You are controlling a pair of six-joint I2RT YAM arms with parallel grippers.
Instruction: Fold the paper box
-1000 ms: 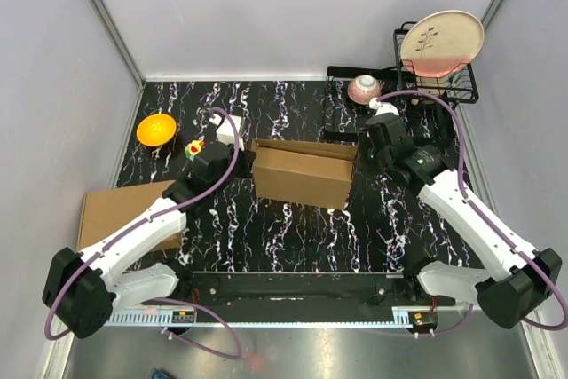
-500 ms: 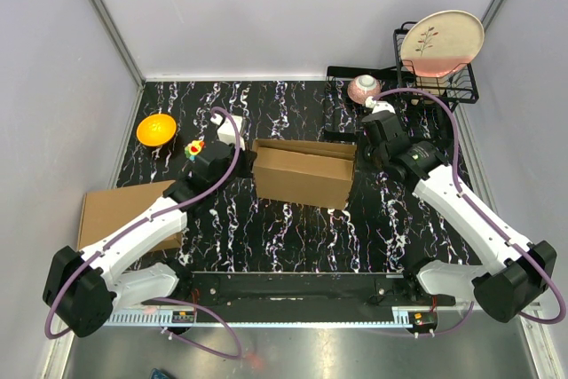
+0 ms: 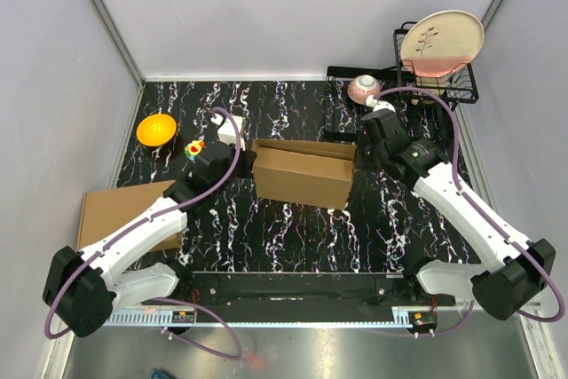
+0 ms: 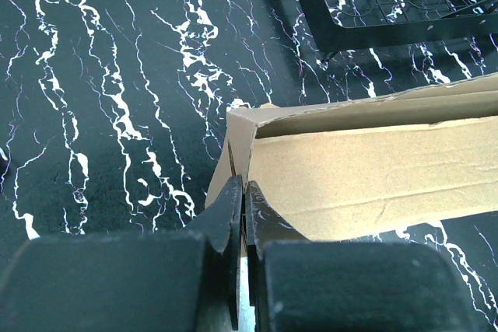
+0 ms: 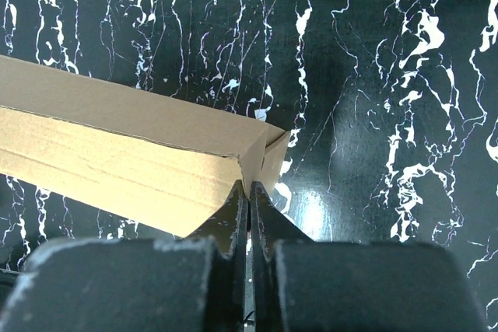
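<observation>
The paper box (image 3: 302,173), plain brown cardboard, stands half-folded in the middle of the table with its front wall upright. My left gripper (image 3: 241,162) is at its left end, shut on the thin side flap (image 4: 237,162). At the right end my right gripper (image 3: 359,150) is shut on the corner flap (image 5: 264,162). In both wrist views the black fingertips (image 4: 232,201) (image 5: 237,206) pinch a cardboard edge between them. The box's long wall (image 4: 373,169) runs off to the right in the left wrist view, and its long wall (image 5: 109,145) runs left in the right wrist view.
A second flat brown carton (image 3: 111,210) lies at the left under my left arm. An orange bowl (image 3: 156,128) and a small colourful toy (image 3: 193,148) sit back left. Back right are a black dish rack (image 3: 453,86) holding a plate (image 3: 441,40), and a pink bowl (image 3: 364,88).
My right gripper has shut on the box's right corner flap and shifted slightly left. The left gripper has kept its grip and the box has barely moved.
</observation>
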